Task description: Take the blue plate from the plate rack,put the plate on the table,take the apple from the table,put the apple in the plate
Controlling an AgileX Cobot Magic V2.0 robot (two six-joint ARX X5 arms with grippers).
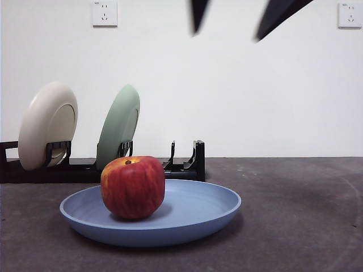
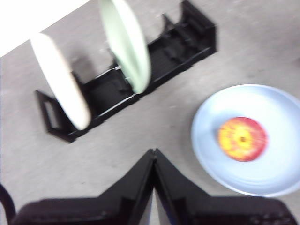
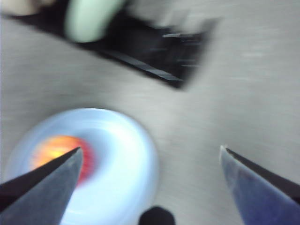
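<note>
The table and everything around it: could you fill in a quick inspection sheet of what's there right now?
Surface: dark grey mottled table, level.
Job's things: apple sits in the blue plate, which lies flat in front of the plate rack.
Clutter: cream-white plate and pale green plate stand in the rack; its third slot is vacant.
Grippers: left gripper raised, jaws shut, holding nothing; right gripper raised above the plate, jaws wide open.
Cables: nothing seen.
Surroundings: white wall, two wall sockets.

Test bench: bare white wall (image 1: pixel 255 96), sockets (image 1: pixel 104 12).
</note>
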